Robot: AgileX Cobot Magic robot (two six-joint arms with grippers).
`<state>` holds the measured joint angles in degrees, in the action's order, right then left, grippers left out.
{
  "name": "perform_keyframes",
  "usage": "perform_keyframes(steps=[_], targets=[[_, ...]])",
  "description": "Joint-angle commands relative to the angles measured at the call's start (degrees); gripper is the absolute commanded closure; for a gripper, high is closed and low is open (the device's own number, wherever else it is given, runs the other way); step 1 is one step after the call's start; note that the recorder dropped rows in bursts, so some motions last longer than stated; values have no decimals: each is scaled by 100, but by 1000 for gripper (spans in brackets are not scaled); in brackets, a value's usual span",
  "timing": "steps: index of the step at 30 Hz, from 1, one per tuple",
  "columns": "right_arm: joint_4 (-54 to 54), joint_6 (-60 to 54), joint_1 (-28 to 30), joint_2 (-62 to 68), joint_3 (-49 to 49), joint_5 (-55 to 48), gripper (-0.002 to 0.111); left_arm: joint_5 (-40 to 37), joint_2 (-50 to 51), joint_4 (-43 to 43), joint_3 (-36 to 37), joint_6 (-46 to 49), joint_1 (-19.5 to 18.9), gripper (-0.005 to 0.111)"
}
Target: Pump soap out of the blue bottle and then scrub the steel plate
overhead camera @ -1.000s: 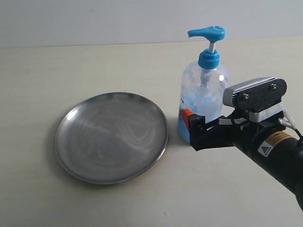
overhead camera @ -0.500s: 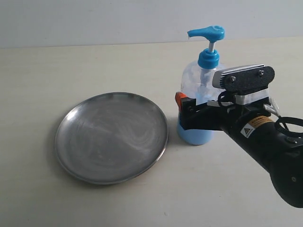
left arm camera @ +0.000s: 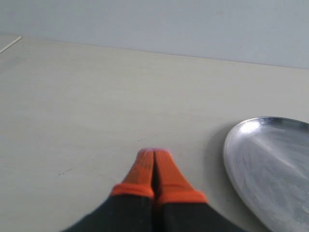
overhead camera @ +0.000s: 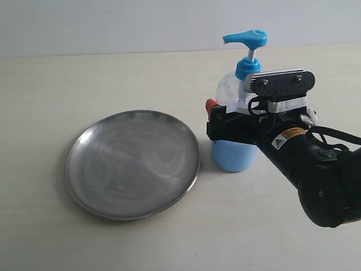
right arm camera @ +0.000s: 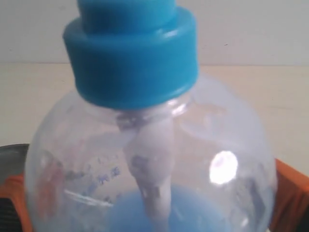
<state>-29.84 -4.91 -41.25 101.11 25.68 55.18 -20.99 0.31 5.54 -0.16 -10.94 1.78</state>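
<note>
The upright blue bottle (overhead camera: 228, 90) (light blue soap (overhead camera: 231, 157) filling its lower part) stands just beside the smeared steel plate (overhead camera: 132, 164).

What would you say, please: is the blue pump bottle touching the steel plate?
Apart. The exterior view shows a strip of bare table between the blue pump bottle and the rim of the steel plate.

Beige tabletop (overhead camera: 113, 243) w/ pale wall (overhead camera: 113, 22) behind.

The bottle (overhead camera: 232, 158) stands on the table (overhead camera: 84, 73) just right of the plate (overhead camera: 132, 164), inside the right gripper (overhead camera: 212, 119).
</note>
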Motion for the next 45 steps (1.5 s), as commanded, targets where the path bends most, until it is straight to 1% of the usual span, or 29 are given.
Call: perform_keyframes(steps=[1,13,16,19,20,22,24,25,27,28,30,31,38,45], targets=[[-9,-185,-8,168,110,70,3,60,-31,-15,16,4,-10,107],[-318,-479,-8,532,394,279,3,60,-31,-15,16,4,-10,107],[-344,-553,-8,568,404,482,3,60,-31,-15,16,4,-10,107],[-544,-553,-8,568,404,482,7,60,-31,-15,16,4,-10,107],[-595,-553,-8,568,404,482,11,60,-31,-15,16,4,-10,107],[-621,-553,-8,568,404,482,25,60,-31,-15,16,4,-10,107],[-621,-553,-8,568,404,482,42,60,-31,-15,16,4,-10,107],[-610,-553,-8,568,404,482,56,60,-31,-15,16,4,-10,107],[-568,-553,-8,568,404,482,75,60,-31,-15,16,4,-10,107],[-505,-553,-8,568,404,470,88,60,-31,-15,16,4,-10,107],[-412,-553,-8,568,404,470,103,60,-31,-15,16,4,-10,107],[-358,-553,-8,568,404,470,108,60,-31,-15,16,4,-10,107],[-301,-553,-8,568,404,447,108,60,-31,-15,16,4,-10,107],[29,-557,-8,568,404,366,108,60,-31,-15,16,4,-10,107]])
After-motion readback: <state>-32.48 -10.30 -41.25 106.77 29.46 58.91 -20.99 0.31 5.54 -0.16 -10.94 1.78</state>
